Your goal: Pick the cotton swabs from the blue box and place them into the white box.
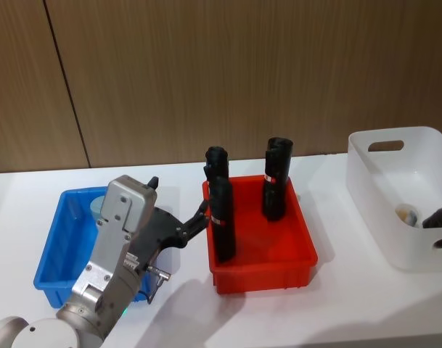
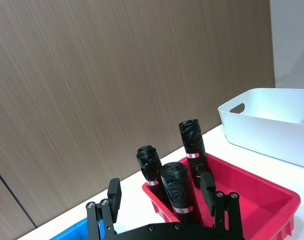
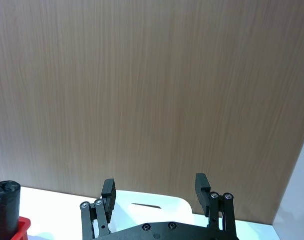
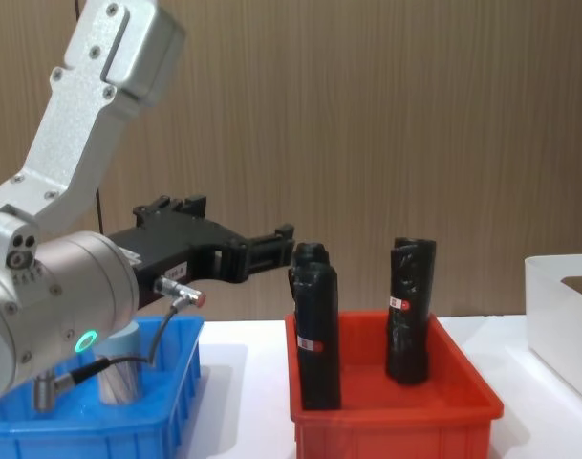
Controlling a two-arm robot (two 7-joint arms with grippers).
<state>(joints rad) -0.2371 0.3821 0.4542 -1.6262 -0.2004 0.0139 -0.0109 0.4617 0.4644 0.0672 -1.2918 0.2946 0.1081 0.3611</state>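
The blue box (image 1: 55,250) sits at the table's left, with one cotton swabs jar (image 1: 99,206) standing in its far part, pale lid up; the jar (image 4: 118,371) also shows from the side in the chest view. My left gripper (image 1: 178,197) hovers open and empty over the blue box's right edge, pointing at the red bin; its fingers (image 2: 114,192) frame the black rolls. The white box (image 1: 391,185) stands at the right with another pale-lidded jar (image 1: 407,214) on its floor. My right gripper (image 3: 154,187) is open and empty, with its dark fingers (image 1: 438,216) above the white box.
A red bin (image 1: 260,250) stands between the two boxes and holds three tall black wrapped rolls (image 1: 221,217). A wooden wall runs behind the table. Bare white tabletop lies in front of the red bin and between it and the white box.
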